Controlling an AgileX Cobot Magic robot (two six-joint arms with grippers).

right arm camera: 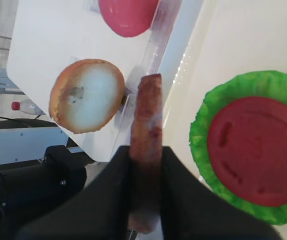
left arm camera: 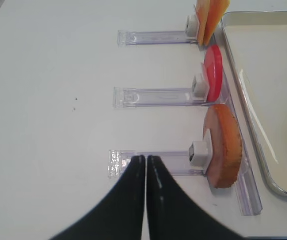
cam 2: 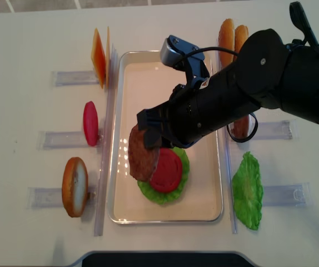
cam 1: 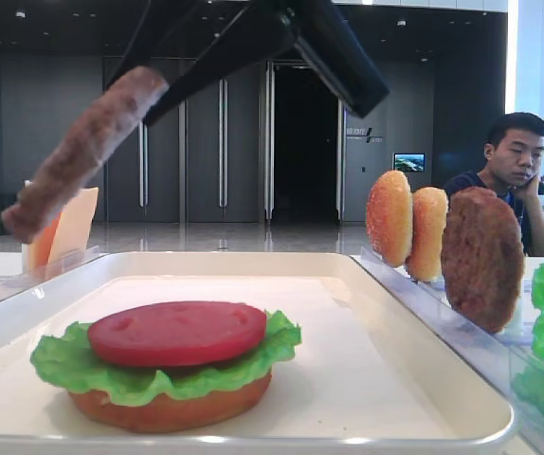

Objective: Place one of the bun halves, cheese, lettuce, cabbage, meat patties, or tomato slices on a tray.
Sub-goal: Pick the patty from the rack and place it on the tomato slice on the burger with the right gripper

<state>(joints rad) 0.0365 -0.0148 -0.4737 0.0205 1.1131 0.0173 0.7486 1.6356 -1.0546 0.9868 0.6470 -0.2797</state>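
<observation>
My right gripper [cam 2: 148, 132] is shut on a brown meat patty [cam 2: 143, 154], held edge-on above the left part of the cream tray [cam 2: 165, 219]. In the right wrist view the patty [right arm camera: 146, 115] stands between the black fingers [right arm camera: 183, 190]. Beside it on the tray lies a stack: a bun half [cam 1: 168, 406], lettuce [cam 1: 63, 365] and a tomato slice [cam 2: 166, 169] on top. My left gripper [left arm camera: 146, 159] is shut and empty, short of the table's near edge, left of an upright bun half [left arm camera: 226, 145].
Clear holders left of the tray carry cheese [cam 2: 98, 57], a tomato slice [cam 2: 90, 123] and a bun half [cam 2: 74, 186]. On the right stand two bun halves [cam 2: 232, 36], a patty [cam 1: 481, 256] and a lettuce leaf [cam 2: 247, 192]. A person [cam 1: 514, 161] sits behind.
</observation>
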